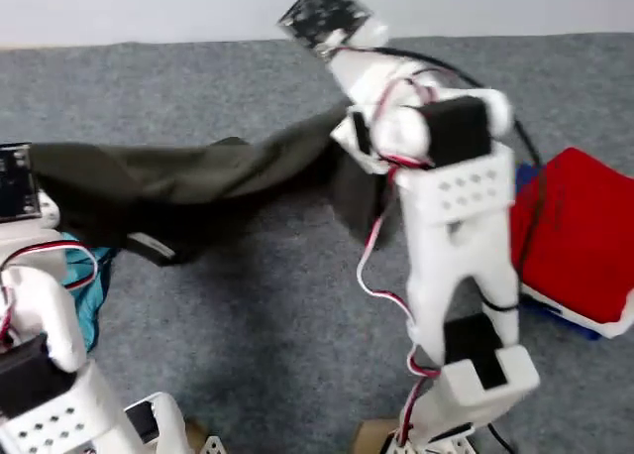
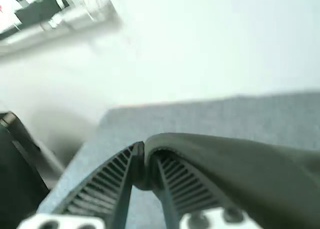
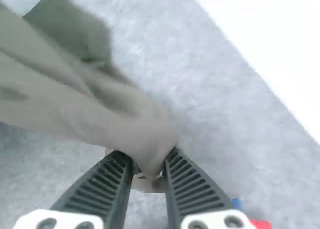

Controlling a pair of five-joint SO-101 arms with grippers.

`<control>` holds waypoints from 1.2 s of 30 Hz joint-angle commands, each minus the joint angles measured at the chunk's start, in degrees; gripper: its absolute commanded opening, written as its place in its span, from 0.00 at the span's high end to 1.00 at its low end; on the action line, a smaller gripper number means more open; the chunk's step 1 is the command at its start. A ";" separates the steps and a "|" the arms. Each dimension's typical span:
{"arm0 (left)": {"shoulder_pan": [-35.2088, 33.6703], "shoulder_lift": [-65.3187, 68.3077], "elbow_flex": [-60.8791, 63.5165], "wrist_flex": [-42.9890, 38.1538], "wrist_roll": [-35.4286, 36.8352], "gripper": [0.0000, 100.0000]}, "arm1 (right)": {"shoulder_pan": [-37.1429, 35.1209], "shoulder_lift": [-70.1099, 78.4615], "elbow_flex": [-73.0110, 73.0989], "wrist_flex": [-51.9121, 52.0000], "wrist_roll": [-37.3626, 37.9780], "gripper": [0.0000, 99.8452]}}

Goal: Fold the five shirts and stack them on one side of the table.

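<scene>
Near: my left pincer [image 2: 142, 155] and my right pincer [image 3: 146, 164] each pinch one end of the dark olive shirt [image 1: 198, 181], slung between them above the table [image 1: 267, 325]. The cloth looks soft, light and sagging, so hems and corners probably grip best. In the high view, a teal shirt [image 1: 87, 276] lies at 8 o'clock and a red folded shirt [image 1: 580, 231] at 3, with open room between them. The table's far edge is at 12.

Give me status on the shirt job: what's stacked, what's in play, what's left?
Done: a stack at the right edge of the table, red shirt on top, blue and white layers under it.
In hand: the dark olive shirt, pinched by the left hand and right hand, stretched between them above the table.
Left: fold and stack it, then the teal shirt beside the left arm.
</scene>
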 commanded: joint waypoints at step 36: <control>-6.33 0.09 -28.18 5.89 1.85 1.00 | 1.54 -39.16 45.01 1.89 2.37 0.99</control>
